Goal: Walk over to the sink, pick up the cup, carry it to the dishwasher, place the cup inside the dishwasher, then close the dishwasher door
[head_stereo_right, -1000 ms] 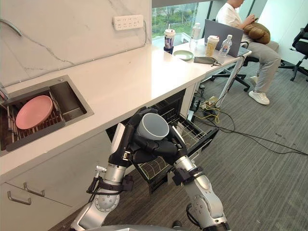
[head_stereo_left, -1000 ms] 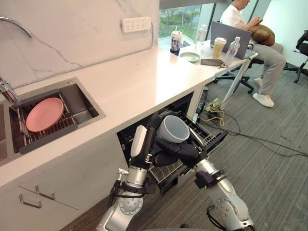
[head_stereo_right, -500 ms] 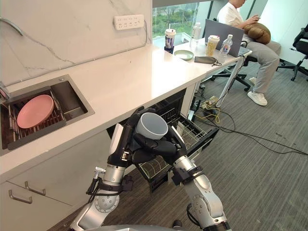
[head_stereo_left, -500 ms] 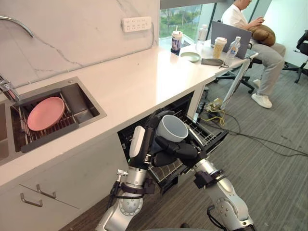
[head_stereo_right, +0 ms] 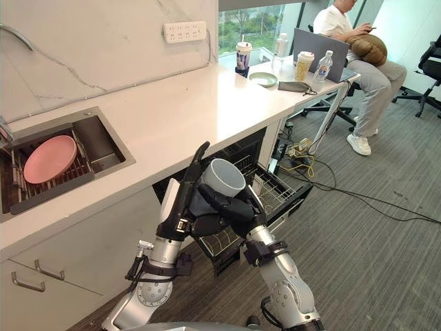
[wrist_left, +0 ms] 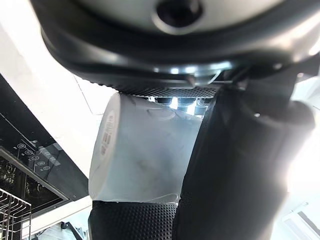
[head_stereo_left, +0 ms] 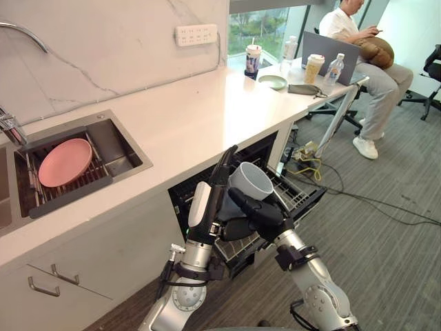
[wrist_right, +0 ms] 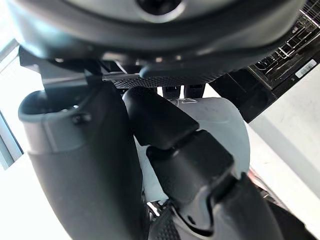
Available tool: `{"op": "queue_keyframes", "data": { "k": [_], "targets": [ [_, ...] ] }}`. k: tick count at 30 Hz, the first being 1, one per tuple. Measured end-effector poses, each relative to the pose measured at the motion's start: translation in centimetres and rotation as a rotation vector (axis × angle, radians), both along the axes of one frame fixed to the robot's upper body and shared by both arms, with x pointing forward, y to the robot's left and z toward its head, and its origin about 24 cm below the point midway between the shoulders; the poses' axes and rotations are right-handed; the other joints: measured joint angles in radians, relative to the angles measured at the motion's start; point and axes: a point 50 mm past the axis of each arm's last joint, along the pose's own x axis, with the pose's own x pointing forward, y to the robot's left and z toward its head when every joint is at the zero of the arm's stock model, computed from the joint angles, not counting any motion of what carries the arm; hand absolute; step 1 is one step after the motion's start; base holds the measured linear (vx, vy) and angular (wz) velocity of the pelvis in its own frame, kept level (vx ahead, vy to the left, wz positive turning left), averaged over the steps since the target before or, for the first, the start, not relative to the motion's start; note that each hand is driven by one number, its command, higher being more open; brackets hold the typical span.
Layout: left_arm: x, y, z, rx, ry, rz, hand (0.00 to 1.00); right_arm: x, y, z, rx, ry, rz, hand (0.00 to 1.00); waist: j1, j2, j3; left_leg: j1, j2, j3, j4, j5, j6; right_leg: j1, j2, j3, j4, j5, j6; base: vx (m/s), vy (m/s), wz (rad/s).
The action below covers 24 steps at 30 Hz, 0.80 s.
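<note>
A grey cup (head_stereo_left: 251, 181) is held tilted in the air, its mouth up and to the right, just in front of the open dishwasher (head_stereo_left: 189, 196). My right hand (head_stereo_left: 256, 210) has its fingers and thumb curled round the cup (wrist_right: 227, 125) from below. My left hand (head_stereo_left: 207, 205) rests alongside the cup's left side with its fingers straight and pointing up, and the cup (wrist_left: 140, 150) lies against its palm. The dishwasher's wire rack (head_stereo_left: 298, 194) is pulled out below and to the right of the cup.
The sink (head_stereo_left: 127, 157) at the left holds a pink plate (head_stereo_left: 65, 162). The white counter (head_stereo_left: 200, 110) carries cups, a bottle, a green dish and a laptop at its far end. A person (head_stereo_left: 365, 41) sits on a chair there. Cables (head_stereo_left: 310, 155) lie on the carpet.
My left hand's fingers have straightened off the cup and now point up. The cup has shifted slightly right towards the dishwasher in my right hand.
</note>
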Motion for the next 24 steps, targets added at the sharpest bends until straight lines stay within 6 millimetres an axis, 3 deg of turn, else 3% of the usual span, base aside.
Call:
{"op": "queue_keyframes", "data": {
  "k": [15,20,23,24],
  "targets": [
    [-0.1,1.0,-0.8,-0.094,0.062,0.084,1.00,0.5,-0.8,-0.6,0.200,0.051,-0.169,0.00,0.001,-0.016,0.007,0.000,-0.004,-0.010,-0.033,0.023,0.000,-0.008,-0.001,-0.012,0.000,0.000,0.000,-0.02,-0.006,0.02],
    [0.2,3.2,-2.2,-0.153,0.146,0.209,1.00,0.6,-2.2,-0.7,0.161,0.035,-0.228,0.00,0.003,-0.016,0.007,0.000,-0.006,-0.022,-0.043,0.032,0.000,-0.005,-0.003,-0.025,0.000,0.000,0.000,-0.03,-0.012,0.07],
    [0.4,5.7,-3.9,-0.209,0.242,0.355,1.00,0.7,-3.8,-1.5,0.071,0.045,-0.287,0.00,0.005,-0.016,0.007,0.001,-0.009,-0.043,-0.053,0.044,0.001,0.003,-0.006,-0.045,0.000,0.000,0.000,-0.04,-0.015,0.21],
    [0.0,7.3,-5.3,-0.250,0.321,0.438,1.00,0.6,-5.2,-2.1,-0.001,0.062,-0.327,0.00,0.015,-0.017,0.008,0.000,-0.012,-0.053,-0.061,0.052,0.001,0.006,-0.008,-0.058,0.000,0.000,0.000,-0.04,-0.013,0.20]
  ]
}}
